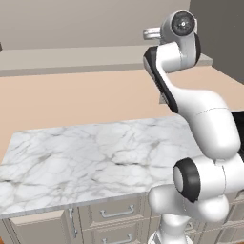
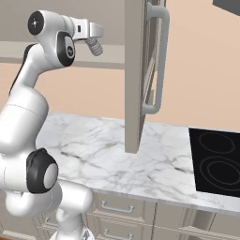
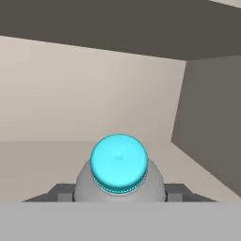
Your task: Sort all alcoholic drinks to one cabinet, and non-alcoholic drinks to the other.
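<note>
My tool point(image 2: 95, 41) was raised high above the marble counter point(image 2: 117, 154), its fingers narrowed on a clear plastic bottle point(image 3: 120, 181) with a teal cap point(image 3: 119, 164). The bottle sat between my fingertips, cap pointing back toward my hand camera. To the right of my tool hung an open cabinet door point(image 2: 137, 75), and farther right lay a black cooktop point(image 2: 218, 161).
</note>
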You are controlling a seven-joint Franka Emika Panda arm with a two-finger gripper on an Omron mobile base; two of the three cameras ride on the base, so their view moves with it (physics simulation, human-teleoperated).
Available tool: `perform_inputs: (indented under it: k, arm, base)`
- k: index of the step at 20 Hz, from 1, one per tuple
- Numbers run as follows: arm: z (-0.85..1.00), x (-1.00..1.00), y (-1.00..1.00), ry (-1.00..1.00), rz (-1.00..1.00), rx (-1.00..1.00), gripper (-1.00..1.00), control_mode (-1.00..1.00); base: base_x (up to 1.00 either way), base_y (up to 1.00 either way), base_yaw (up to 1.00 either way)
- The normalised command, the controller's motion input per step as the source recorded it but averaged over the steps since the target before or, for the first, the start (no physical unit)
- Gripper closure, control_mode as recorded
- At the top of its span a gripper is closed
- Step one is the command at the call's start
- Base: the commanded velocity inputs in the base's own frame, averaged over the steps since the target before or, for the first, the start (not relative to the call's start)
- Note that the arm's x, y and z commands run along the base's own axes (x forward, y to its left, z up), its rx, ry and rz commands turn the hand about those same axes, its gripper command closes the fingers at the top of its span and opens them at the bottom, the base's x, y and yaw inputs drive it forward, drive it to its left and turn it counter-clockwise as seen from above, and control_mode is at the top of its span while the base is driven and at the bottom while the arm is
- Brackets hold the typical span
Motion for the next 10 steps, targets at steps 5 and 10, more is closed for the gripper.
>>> perform_inputs:
  k: [5,10]
  arm:
    - [0.0,0.08,0.0,0.0,-0.02,0.0,1.0,-1.0]
    - [0.0,0.06,-0.01,0.0,-0.01,0.01,1.0,-1.0]
  base:
    - [0.0,0.0,0.0]
    - [0.0,0.0,0.0]
